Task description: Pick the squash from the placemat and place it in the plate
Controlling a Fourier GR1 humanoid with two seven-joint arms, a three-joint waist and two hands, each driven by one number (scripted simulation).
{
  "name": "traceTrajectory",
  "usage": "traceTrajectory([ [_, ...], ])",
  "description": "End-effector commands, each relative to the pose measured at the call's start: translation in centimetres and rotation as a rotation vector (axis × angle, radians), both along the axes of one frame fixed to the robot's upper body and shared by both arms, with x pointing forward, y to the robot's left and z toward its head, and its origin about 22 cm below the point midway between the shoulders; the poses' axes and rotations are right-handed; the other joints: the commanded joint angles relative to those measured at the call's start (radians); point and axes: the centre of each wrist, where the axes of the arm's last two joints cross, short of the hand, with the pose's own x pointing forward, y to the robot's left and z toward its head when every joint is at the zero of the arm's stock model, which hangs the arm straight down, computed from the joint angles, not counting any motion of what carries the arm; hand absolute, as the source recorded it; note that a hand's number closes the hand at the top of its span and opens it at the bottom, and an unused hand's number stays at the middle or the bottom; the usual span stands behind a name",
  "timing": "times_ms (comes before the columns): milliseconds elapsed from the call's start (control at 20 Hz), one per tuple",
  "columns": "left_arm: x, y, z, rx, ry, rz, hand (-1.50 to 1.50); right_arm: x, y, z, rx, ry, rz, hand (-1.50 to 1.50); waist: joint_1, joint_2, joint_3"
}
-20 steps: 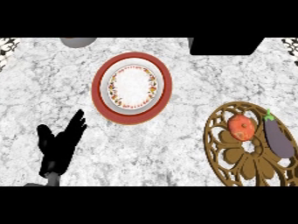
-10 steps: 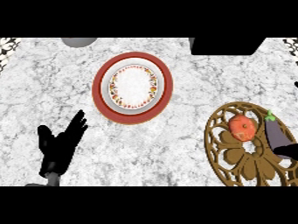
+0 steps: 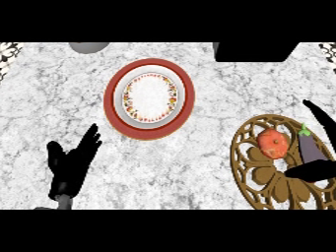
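At lower right of the frame, the squash [image 3: 273,143] is seen unlifted on the placemat [image 3: 252,162], the right hand [image 3: 329,147] spread open apparently around the neighbouring eggplant [image 3: 313,148], the plate [image 3: 149,98] unfilled, the left hand [image 3: 70,165] resting open.

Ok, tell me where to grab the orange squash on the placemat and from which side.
Take the squash across its round body, from above. It sits low on the brown placemat, and the eggplant lies close on its right, so a side approach there looks crowded. The right hand, open over the eggplant, is nearest; likely thumb on one flank, fingers on the other.
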Motion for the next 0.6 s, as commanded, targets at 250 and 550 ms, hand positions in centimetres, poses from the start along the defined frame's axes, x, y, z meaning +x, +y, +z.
traceTrajectory([
  [250, -0.6, -1.2, 1.3, 0.006, 0.007, -0.002, 0.00, 1.1, 3.0, -2.3, -0.021, 0.023, 0.001, -1.50, 0.001, -0.001, 0.000],
  [550, -0.3, 0.6, 0.3, 0.007, -0.007, -0.010, 0.00, 1.4, 4.6, -3.4, -0.113, 0.059, -0.050, -1.50, -0.001, 0.000, 0.000],
])
